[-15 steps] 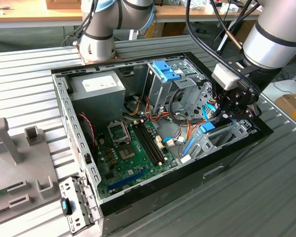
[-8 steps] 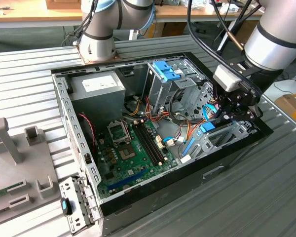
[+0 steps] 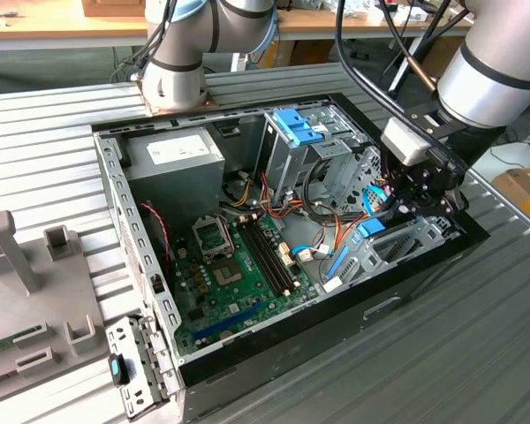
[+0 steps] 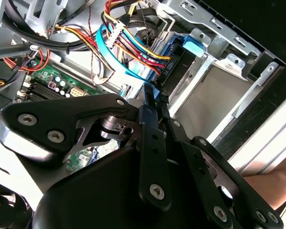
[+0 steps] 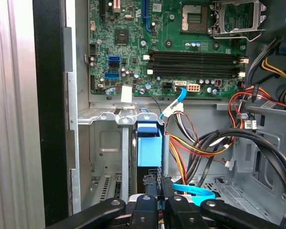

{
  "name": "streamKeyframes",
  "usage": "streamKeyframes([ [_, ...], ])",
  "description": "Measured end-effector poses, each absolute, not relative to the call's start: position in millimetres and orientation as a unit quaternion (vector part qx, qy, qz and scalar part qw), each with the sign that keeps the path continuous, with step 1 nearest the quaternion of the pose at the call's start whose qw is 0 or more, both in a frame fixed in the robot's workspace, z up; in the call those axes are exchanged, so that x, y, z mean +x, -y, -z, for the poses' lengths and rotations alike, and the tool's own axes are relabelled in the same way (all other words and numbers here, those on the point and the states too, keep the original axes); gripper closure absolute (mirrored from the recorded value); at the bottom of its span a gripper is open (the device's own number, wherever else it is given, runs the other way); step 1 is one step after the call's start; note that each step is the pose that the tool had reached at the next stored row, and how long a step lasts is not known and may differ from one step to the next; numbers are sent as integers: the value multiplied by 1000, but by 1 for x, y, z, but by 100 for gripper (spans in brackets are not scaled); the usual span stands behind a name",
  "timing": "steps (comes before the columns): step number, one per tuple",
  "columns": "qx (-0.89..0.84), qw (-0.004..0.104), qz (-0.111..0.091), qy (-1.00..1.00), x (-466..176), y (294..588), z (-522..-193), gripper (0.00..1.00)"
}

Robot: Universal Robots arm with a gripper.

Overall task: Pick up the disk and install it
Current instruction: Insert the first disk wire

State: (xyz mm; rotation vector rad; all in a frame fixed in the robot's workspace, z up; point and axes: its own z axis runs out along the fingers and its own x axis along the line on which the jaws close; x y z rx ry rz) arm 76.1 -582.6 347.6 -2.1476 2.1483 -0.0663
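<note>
In the exterior view, the open computer case point(image 3: 124, 190) lies flat on the desk point(image 3: 53, 115), and the gripper point(image 3: 397, 205) hangs low inside it, over the metal drive cage point(image 3: 415, 243) at the corner of the case. Just beneath it a blue piece, most likely the disk's point(image 3: 372, 227) end tab, sits in the mouth of that cage.

In the second wrist view, the gripper point(image 4: 150, 93) reaches toward the cage with its fingers drawn close together, the tips by a blue tab point(image 4: 193, 45) and a bundle of coloured wires point(image 4: 133, 47) on the cage.

In the first wrist view, the disk point(image 5: 148, 148) stands on edge in the cage slot, its blue rail facing up, and the gripper point(image 5: 158, 183) is closed on its near end, the two tips pinching the thin edge. The circuit board point(image 5: 167, 43) lies beyond the cage. To do this well, I judge the disk must stay square to the slot walls and be pushed straight along them, clear of the wires just beside the cage.
</note>
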Motion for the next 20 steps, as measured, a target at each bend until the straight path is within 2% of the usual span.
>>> streamKeyframes([
  [20, -706, 52, 22, -706, 76, 585, -339, 84],
])
